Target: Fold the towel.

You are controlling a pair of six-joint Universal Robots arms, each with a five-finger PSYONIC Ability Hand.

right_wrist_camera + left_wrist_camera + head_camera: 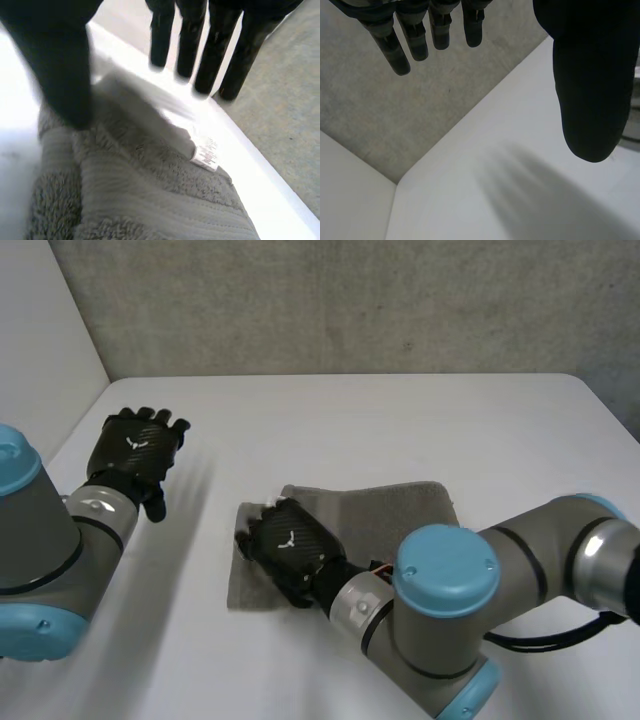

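White tabletop [350, 410], bearing one grey terry towel [400, 505] near its middle, lying flat, long axis running across the robot's front and angling slightly away toward the right. Towel judged soft, limp and light with a grippy pile, best pinched at a corner or free edge. Right hand [290, 545] over the towel's left end, fingers straight, holding nothing; left hand [135, 450] well apart over bare tabletop, fingers relaxed and empty; small white label [206, 155] at the towel's edge near the right hand's fingertips.
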